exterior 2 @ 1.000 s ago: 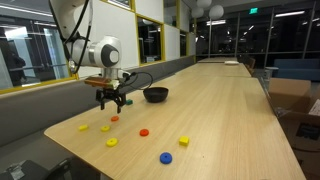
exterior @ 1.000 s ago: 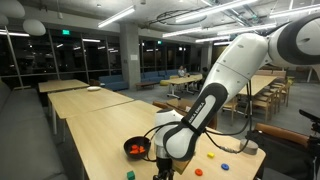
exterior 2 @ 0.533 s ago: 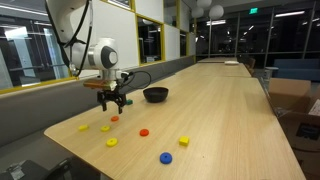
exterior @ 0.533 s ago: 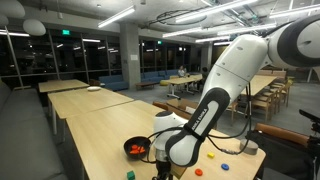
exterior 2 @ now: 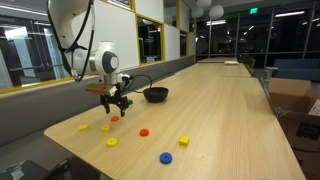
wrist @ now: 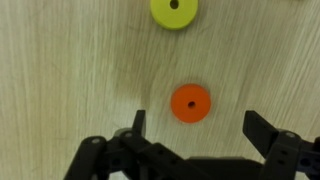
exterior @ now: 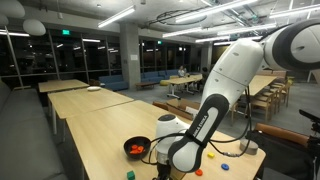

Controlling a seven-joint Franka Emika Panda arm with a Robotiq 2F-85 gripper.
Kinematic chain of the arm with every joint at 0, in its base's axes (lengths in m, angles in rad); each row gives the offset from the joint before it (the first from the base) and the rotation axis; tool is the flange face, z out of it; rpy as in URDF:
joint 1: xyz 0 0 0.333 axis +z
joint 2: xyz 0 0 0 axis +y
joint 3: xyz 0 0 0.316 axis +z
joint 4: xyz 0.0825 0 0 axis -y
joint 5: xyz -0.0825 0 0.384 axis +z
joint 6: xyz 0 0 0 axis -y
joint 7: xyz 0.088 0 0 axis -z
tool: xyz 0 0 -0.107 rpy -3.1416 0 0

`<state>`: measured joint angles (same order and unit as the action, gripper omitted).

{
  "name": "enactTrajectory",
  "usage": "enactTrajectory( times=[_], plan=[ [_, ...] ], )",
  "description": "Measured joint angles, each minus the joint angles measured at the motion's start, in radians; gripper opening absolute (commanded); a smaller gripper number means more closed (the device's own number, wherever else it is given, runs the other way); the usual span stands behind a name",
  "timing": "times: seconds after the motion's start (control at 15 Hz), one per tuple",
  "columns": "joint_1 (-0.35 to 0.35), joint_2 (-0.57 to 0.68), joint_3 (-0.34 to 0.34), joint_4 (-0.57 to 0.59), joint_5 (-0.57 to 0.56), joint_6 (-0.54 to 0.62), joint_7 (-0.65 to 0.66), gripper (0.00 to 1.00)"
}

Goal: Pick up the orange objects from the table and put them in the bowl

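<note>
The claw [wrist: 194, 126] is seen spread wide with nothing held, hovering over the bench [wrist: 60, 70]. Just ahead of its tips an orange disc [wrist: 190, 103] is lying flat, hole turned upward; being round, no long axis is offered. Its thin edge may be skidded over or flicked away if the descent is stopped short. Beyond it, a yellow disc [wrist: 174, 10] must be left alone. The bowl [exterior 2: 155, 95] is found farther off.
</note>
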<state>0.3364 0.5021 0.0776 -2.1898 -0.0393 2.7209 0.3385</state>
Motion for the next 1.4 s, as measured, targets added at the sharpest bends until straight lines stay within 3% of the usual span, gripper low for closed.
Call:
enactTrajectory(
  times=[0.33,1.4],
  plan=[
    [0.010,0.009,-0.006,-0.021,0.000,0.054,0.019,1.00],
    [0.070,0.009,-0.057,-0.048,0.000,0.076,0.087,1.00]
  ],
)
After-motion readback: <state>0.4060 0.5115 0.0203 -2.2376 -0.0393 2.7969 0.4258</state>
